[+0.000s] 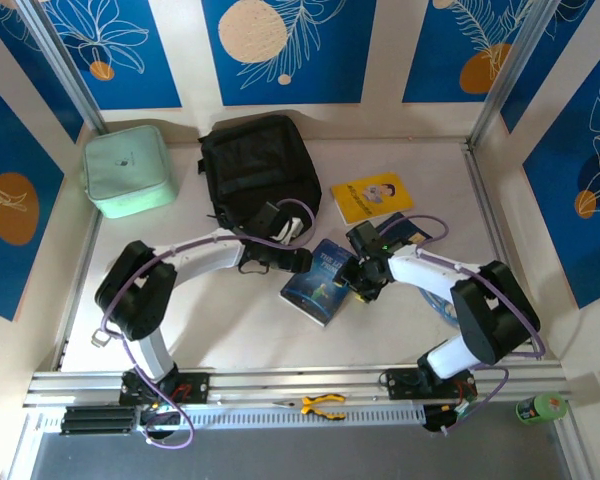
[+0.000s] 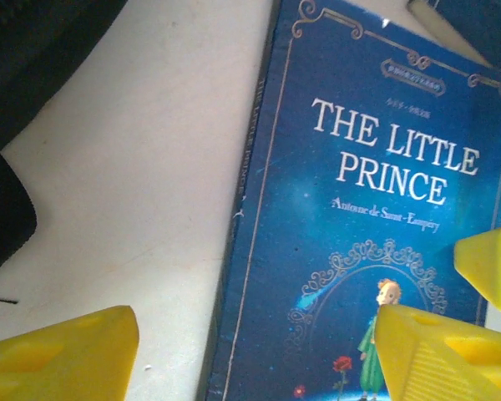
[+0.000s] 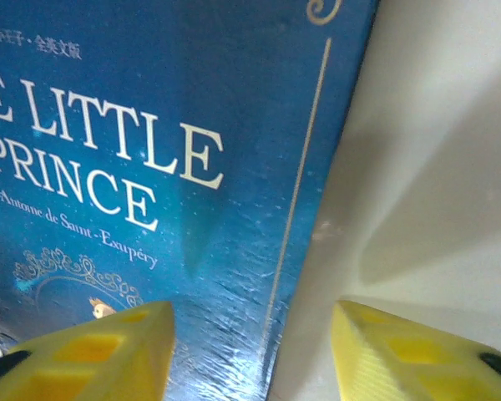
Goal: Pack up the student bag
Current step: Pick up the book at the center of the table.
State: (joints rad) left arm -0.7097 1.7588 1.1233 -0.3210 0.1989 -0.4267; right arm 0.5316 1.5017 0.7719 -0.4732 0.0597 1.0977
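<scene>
**Fingers of both grippers stand apart across the blue book's edges**

Fingers [image 2: 63, 355] of the left gripper [image 1: 300, 262] are yellow, spread wide and clamp nothing. In the left wrist view one sits over the bare table [image 1: 230, 330] and the other over the cover of the blue book [image 1: 320, 285], with the book's left edge running between them. Whether either tip touches the book I cannot tell.

The right gripper [image 1: 358, 278] is at the book's right side. Its fingers [image 3: 96, 351] are also parted, one over the cover and one over the table, with the book's right edge between them and nothing gripped. The cover reads "THE LITTLE PRINCE", and the book lies flat near the middle of the table, between the two grippers.

The student bag [image 1: 258, 165] lies at the far side, left of centre, beyond the left gripper and apart from the blue book. A mint-green case [image 1: 128, 172] sits to its left in the far left corner. A yellow book [image 1: 372, 196] lies to the bag's right, farther away than the blue one. Yellow-handled pliers [image 1: 325, 404] rest on the near rail.
</scene>
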